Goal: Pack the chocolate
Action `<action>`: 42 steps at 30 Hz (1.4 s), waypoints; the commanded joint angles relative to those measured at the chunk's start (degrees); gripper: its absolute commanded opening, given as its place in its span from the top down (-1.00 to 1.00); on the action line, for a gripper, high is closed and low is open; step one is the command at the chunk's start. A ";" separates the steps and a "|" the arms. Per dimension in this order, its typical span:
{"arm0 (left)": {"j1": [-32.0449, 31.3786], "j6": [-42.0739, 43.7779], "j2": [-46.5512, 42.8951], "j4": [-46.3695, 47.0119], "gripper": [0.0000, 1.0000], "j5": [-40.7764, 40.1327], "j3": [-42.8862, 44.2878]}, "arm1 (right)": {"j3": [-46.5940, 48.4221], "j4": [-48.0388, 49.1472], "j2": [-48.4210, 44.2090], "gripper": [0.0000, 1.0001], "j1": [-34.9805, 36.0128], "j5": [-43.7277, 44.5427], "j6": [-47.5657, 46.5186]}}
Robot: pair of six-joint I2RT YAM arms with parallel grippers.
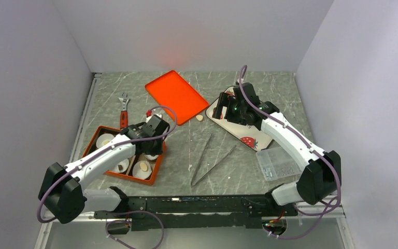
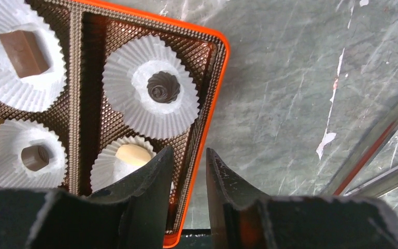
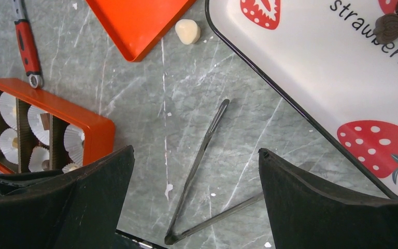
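Marble table (image 1: 181, 140): one orange box (image 3: 83, 116), one lid (image 1: 176, 96), one stray tan chocolate (image 3: 187, 31).

Plain pale walls (image 1: 186, 31) close in on three sides (a faint reddish glow sits low on the back one) around a grey-green marbled surface (image 1: 181, 142) streaked with white veins.

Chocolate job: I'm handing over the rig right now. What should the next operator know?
Grippers: left gripper slightly open, empty, over the box corner; right gripper wide open, empty, up by the tray.
Done: at least four cups in the box hold chocolate.
Left: dark pieces on the tray, and one tan piece loose by the lid. Whether every cup is filled cannot be seen.
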 commanded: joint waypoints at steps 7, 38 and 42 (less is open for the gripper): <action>0.31 3.44 7.97 6.39 0.36 3.47 2.47 | 2.87 2.44 0.80 -0.83 0.14 0.22 -1.66; 5.95 8.02 21.60 3.91 0.05 7.56 26.04 | 17.51 6.44 20.08 -0.77 1.36 -1.16 -10.68; 8.84 8.94 12.23 0.64 -0.03 6.48 23.96 | 28.92 3.77 30.37 -0.55 2.82 -2.65 -13.90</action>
